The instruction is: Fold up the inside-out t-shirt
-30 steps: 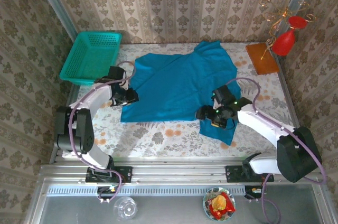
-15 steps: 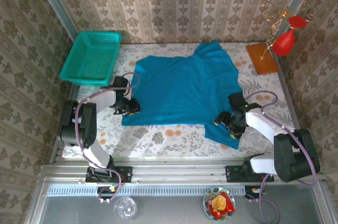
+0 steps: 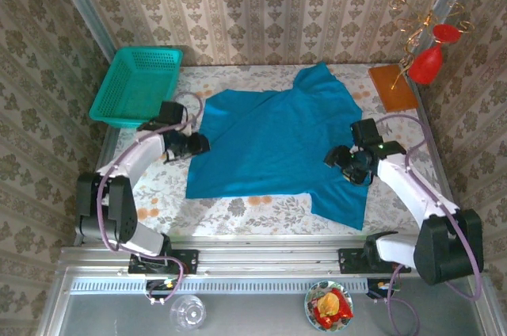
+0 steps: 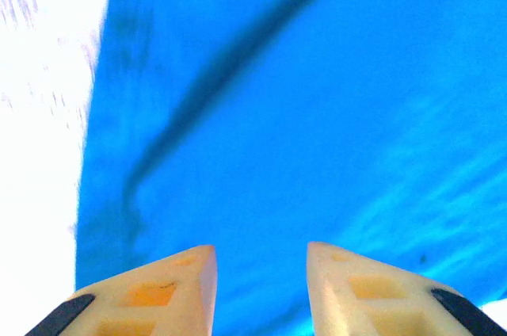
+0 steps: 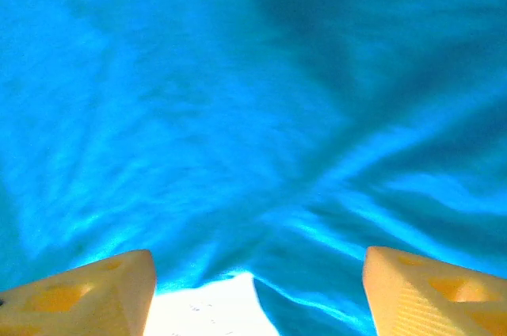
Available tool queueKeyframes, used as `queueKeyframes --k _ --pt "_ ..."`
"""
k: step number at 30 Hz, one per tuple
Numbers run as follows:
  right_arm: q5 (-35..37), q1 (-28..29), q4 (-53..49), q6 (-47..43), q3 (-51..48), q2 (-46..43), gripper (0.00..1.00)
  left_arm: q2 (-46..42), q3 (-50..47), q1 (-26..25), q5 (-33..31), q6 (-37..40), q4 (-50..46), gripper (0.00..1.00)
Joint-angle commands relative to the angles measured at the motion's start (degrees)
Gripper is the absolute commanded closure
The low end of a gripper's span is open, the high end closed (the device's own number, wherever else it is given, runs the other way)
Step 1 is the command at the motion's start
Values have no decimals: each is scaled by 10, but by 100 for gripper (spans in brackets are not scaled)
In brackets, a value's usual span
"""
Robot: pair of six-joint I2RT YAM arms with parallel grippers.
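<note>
Teal basket far-L corner, t-shirt spread on tbl — outside it

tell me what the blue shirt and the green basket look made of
The t-shirt looks like soft matte knit cloth, perhaps cotton: it lies limp with creases and folds, no shine. The basket looks like rigid moulded plastic, smooth in finish: a regular mesh of holes and a stiff straight rim.

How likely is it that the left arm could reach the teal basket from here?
Probably yes: the basket sits close beside the left pincer, which is open over the t-shirt, with nothing between them.
</note>
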Motion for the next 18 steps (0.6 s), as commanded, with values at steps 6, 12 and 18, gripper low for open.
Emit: queueKeyframes --k 6,12,18 --pt "-132 16 57 -124 87 152 41 179 229 36 9 107 18 60" --pt "-132 24 77 -119 99 202 41 334 417 39 25 121 9 61" --pt "-121 31 70 -119 117 226 41 476 608 37 -18 151 -69 61"
